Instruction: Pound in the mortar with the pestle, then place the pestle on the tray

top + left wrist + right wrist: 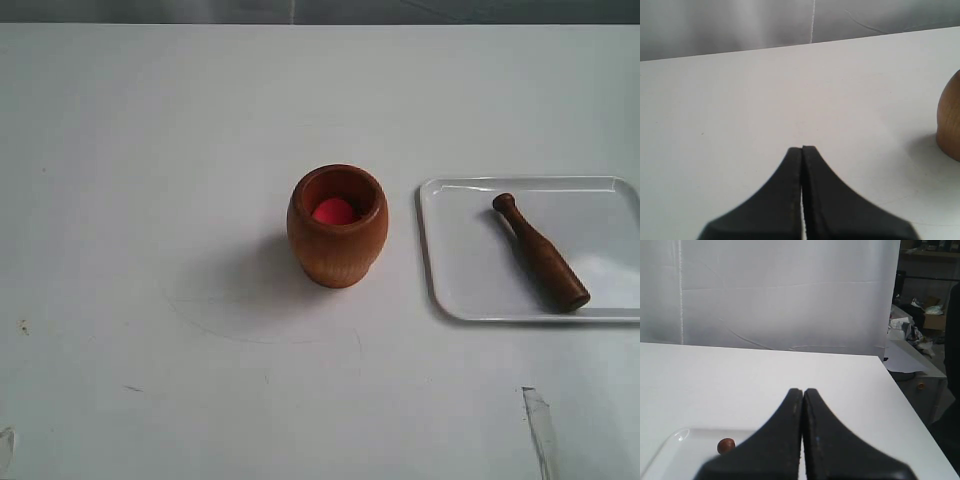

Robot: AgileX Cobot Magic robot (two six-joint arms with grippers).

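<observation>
The left gripper (802, 148) shows in the left wrist view with its two black fingers pressed flat together, only a hairline seam between them and nothing held. It hangs over bare white table (740, 110), facing the table's far edge. The mortar (950, 120) is just a curved brown flank at one side of that view, clear of the fingers.

In the exterior view the mortar (337, 227) stands upright near the middle of the table (150, 150), about halfway between the far and near edges. Its round mouth is open and a red ball (334, 212) sits inside. A small dark speck (22, 326) marks the surface close to the left edge.

Toward the right edge lies the tray (450, 290), near the mortar but not touching it, its right side cut off by the frame. The pestle (540, 255) lies flat in it on a slant, the small knob pointing to the far edge and the mortar, the thick end toward the tray's near rim. A pale strip (540, 425) lies by the near right corner of the table.

The right gripper (803, 390) is likewise closed tight, fingers touching along their length, empty. Beneath it the right wrist view catches a corner of the tray (680, 450) and the knob of the pestle (726, 445), apart from the fingers, with a white curtain (780, 290) beyond the table's edge.
</observation>
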